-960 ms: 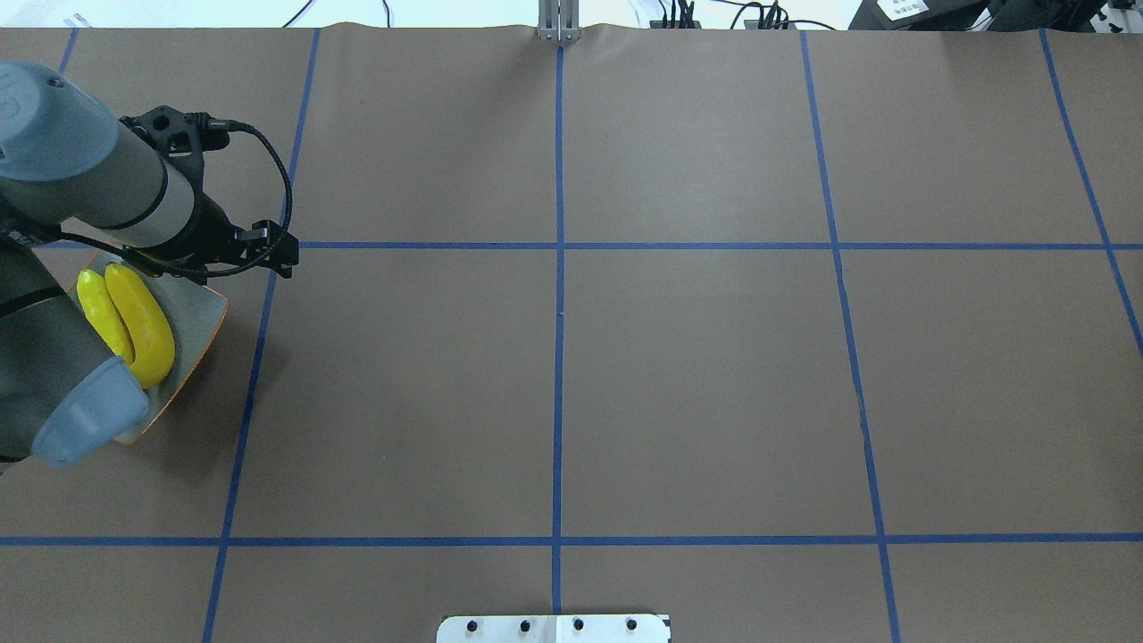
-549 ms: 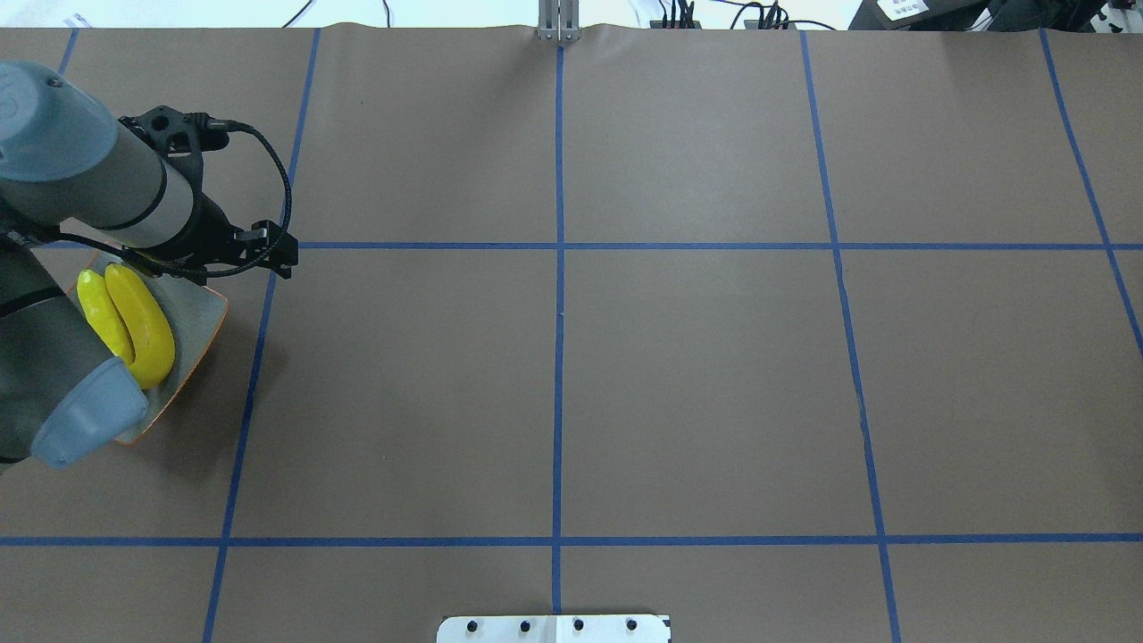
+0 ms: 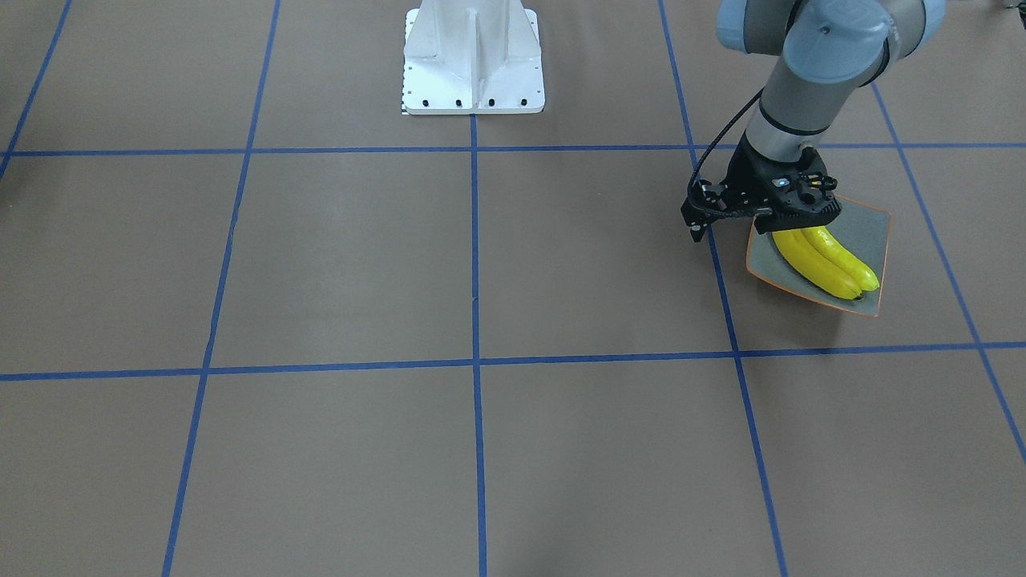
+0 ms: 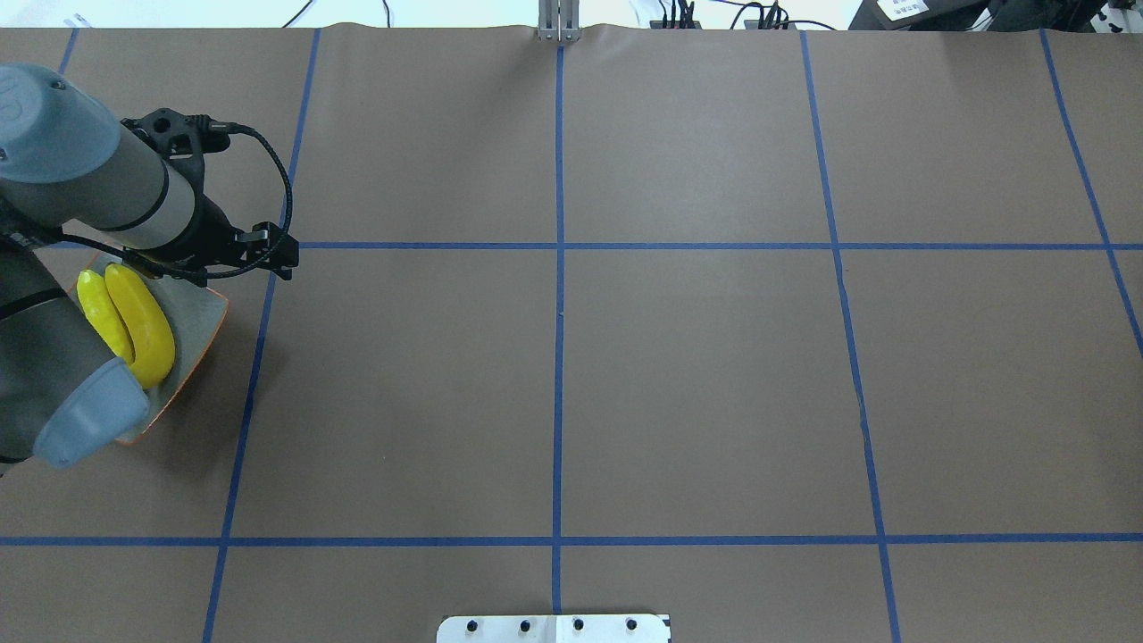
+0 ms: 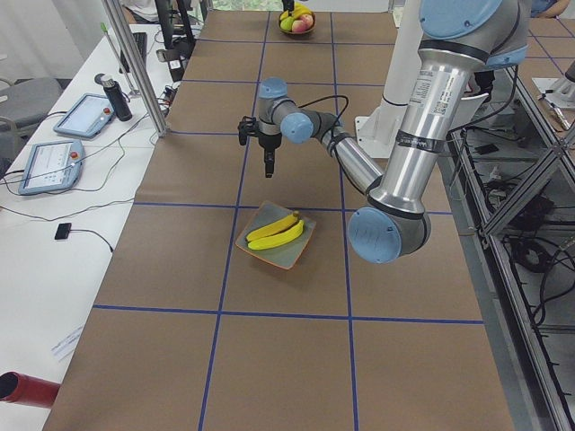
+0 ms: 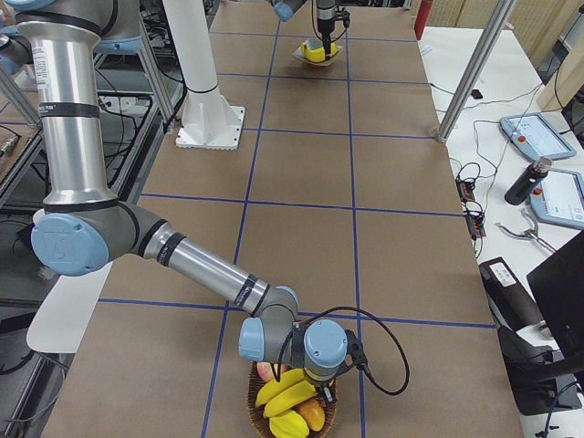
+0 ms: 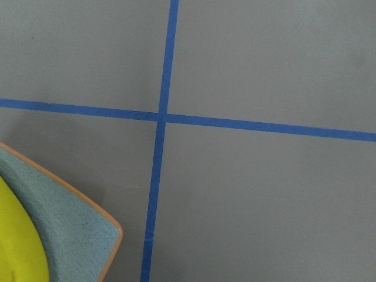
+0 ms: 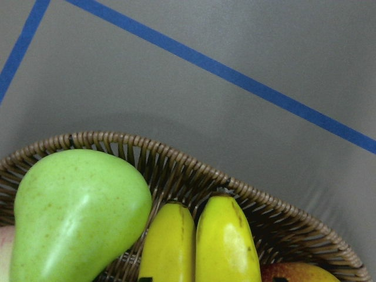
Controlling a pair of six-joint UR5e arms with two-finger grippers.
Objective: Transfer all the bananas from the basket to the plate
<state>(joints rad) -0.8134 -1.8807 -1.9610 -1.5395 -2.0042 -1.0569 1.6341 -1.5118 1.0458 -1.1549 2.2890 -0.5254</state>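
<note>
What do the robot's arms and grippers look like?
The left arm and right arm are silver-grey tubes with light blue joint caps. The left gripper is black, with a black cable looping beside it.

Yellow bananas (image 3: 826,260), grey-green orange-rimmed plate (image 3: 872,228)

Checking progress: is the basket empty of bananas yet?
Not empty: two bananas lie in the basket beside a green pear.
</note>
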